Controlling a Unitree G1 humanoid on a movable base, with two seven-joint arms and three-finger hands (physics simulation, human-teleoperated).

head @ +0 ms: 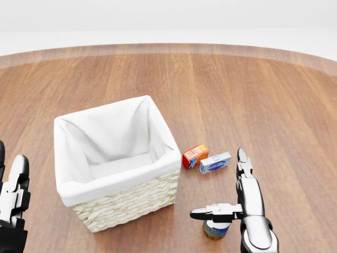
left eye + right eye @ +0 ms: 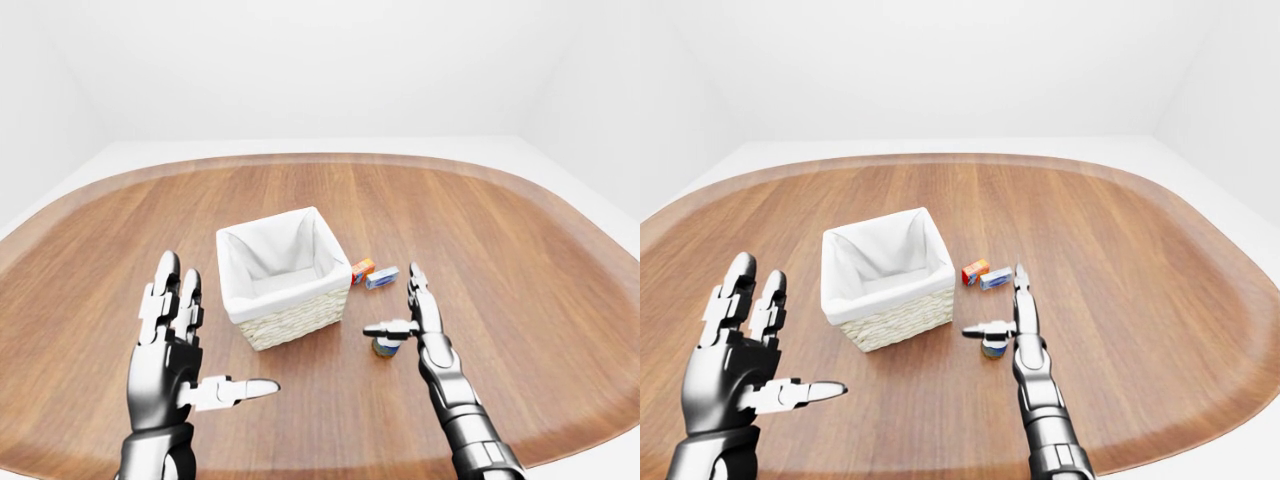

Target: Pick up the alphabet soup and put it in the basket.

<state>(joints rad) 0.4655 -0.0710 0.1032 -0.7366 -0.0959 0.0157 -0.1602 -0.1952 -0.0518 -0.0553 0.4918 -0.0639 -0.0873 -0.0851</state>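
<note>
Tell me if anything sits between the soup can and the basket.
Nothing visible does. The soup can stands under the open right hand, and bare table separates it from the basket to its left in the head view. The two small boxes lie above that path.

Glossy grey-and-black segmented metal left hand (image 2: 170,350) and right hand (image 2: 420,320).

alphabet soup (image 1: 215,231) can upright, right of basket (image 1: 126,203)
</note>
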